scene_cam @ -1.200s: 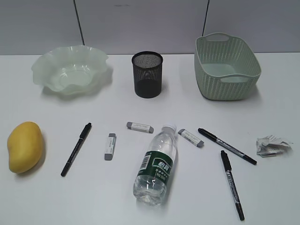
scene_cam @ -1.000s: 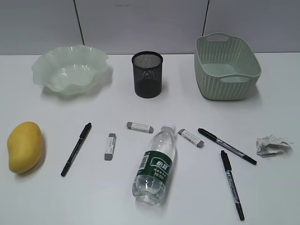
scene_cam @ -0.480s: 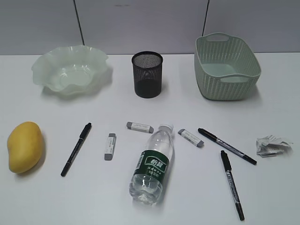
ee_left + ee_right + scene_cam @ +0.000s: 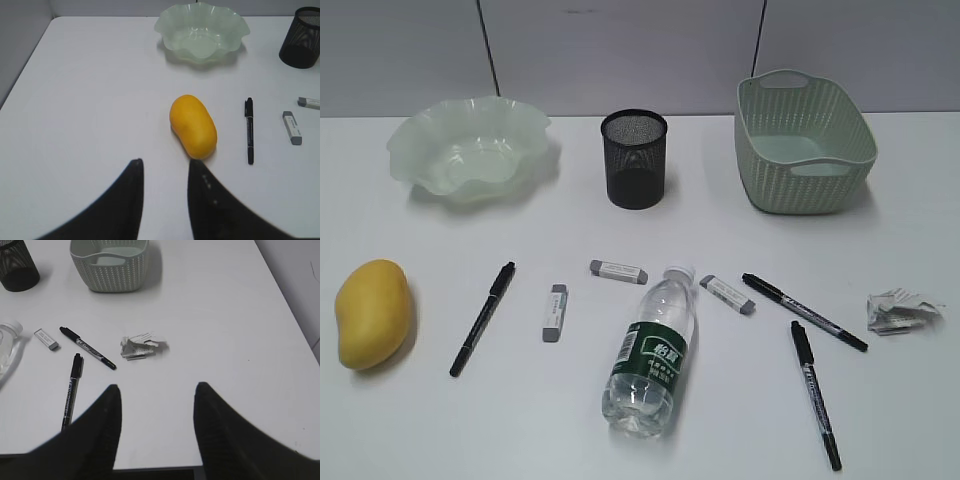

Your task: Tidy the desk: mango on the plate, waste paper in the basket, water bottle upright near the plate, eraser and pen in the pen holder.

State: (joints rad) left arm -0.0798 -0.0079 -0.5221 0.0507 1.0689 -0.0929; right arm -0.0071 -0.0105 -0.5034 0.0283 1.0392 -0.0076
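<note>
Right gripper [image 4: 156, 392] open above desk [image 4: 225, 315] edge

The desk [image 4: 440, 430] lay bare all round the mango [image 4: 372, 312], with the nearest pen [image 4: 482, 318] well to its right. Erasers [image 4: 555, 312] and two pens [image 4: 804, 311] crowded the lying water bottle [image 4: 651, 352]. The waste paper [image 4: 901, 310] sat apart, open desk between it and the basket [image 4: 803, 143].

An office desk [image 4: 440, 430] — white top, grey partition panels [image 4: 620, 50] behind, pens [image 4: 482, 318] and mesh pen holder [image 4: 634, 158].
</note>
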